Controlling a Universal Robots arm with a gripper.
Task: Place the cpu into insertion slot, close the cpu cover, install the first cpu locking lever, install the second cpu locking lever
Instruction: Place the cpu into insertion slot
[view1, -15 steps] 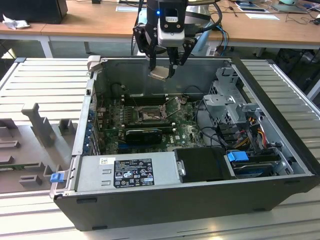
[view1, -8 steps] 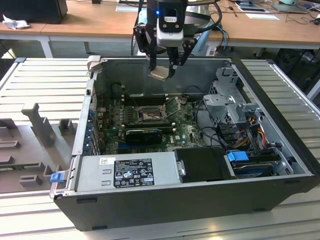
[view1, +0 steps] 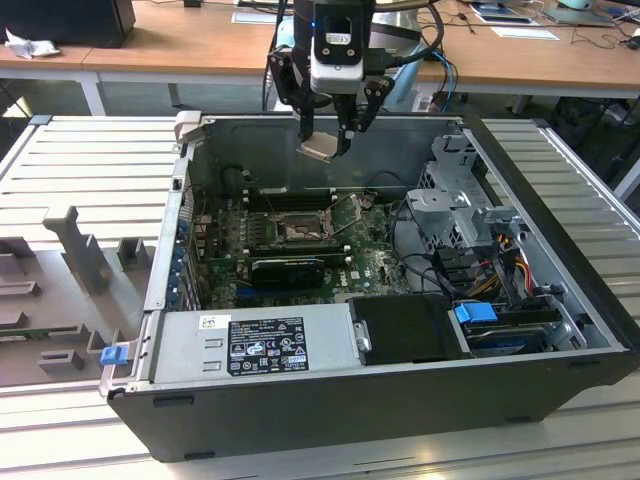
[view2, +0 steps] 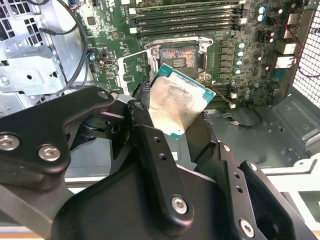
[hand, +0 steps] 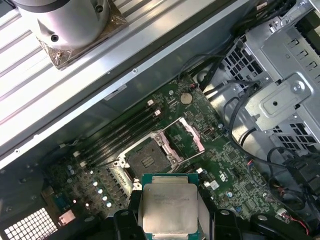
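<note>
A ribbed silver table (view1: 90, 160) is spread beneath the end effector (view1: 322, 148). An open dark computer case (view1: 400, 400) is laid on it, directly under the end effector. To the exterior view's left of the end effector, well apart from it, grey moulded fixture pieces (view1: 78, 250) are set on the slats beside the case. In the first wrist view, a round silver arm base (hand: 70, 20) is carried on the slats beyond the case wall.

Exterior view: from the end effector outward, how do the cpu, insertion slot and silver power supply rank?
1. cpu, held in the end effector.
2. insertion slot, on the board below.
3. silver power supply, by the near wall of the case.
</note>
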